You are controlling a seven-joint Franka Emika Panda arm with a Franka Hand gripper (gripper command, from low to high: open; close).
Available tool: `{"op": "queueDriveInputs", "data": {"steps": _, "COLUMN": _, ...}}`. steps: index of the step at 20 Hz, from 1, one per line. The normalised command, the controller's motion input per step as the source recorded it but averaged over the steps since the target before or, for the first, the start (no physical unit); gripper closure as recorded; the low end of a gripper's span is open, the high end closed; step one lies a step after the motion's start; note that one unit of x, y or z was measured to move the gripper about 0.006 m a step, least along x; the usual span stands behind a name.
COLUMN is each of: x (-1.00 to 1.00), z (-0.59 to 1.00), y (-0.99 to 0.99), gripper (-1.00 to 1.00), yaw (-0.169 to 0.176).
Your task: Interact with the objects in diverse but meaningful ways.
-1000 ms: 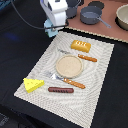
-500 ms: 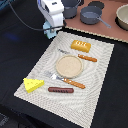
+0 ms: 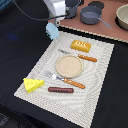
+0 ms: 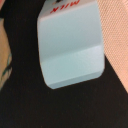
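While the arm reaches in from the upper left of the exterior frame, a light blue carton (image 3: 52, 31) is seen just below the hand (image 3: 56, 20), at the far left corner of a pale woven mat (image 3: 100, 95) spread on the dark desk (image 3: 17, 60). Whether the hand is clamped on the carton or merely above it cannot be told, since the fingers are not shown clearly in either view. In the wrist view the carton (image 4: 72, 42) fills about a third of the picture, with red lettering reading "MILK" at its upper edge. On the mat, an orange ridged bread block (image 3: 81, 46) is placed toward the upper middle, with an orange-handled knife (image 3: 86, 58) just below it. A round tan plate (image 3: 68, 65) is set at the centre of the mat, and an orange-handled fork (image 3: 67, 80) is laid just beneath it. A yellow holed cheese wedge (image 3: 33, 84) is found at the lower left of the mat, and a thin brown sausage (image 3: 60, 90) lies near it toward the lower middle. On a reddish surface (image 3: 107, 31) along the upper right, a dark grey long-handled pan (image 3: 91, 16) is seen, well apart from the mat.
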Motion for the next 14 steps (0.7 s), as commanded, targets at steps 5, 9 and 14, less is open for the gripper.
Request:
{"op": "queueDriveInputs", "data": {"steps": 5, "x": 0.71, "z": 0.90, "y": -0.07, "gripper": -1.00, "yaw": -0.151}}
{"op": "queueDriveInputs", "data": {"steps": 9, "x": 0.85, "z": 0.58, "y": -0.18, "gripper": -1.00, "yaw": -0.119}}
{"op": "queueDriveInputs", "data": {"steps": 14, "x": 0.98, "z": 0.25, "y": -0.06, "gripper": -1.00, "yaw": -0.050}}
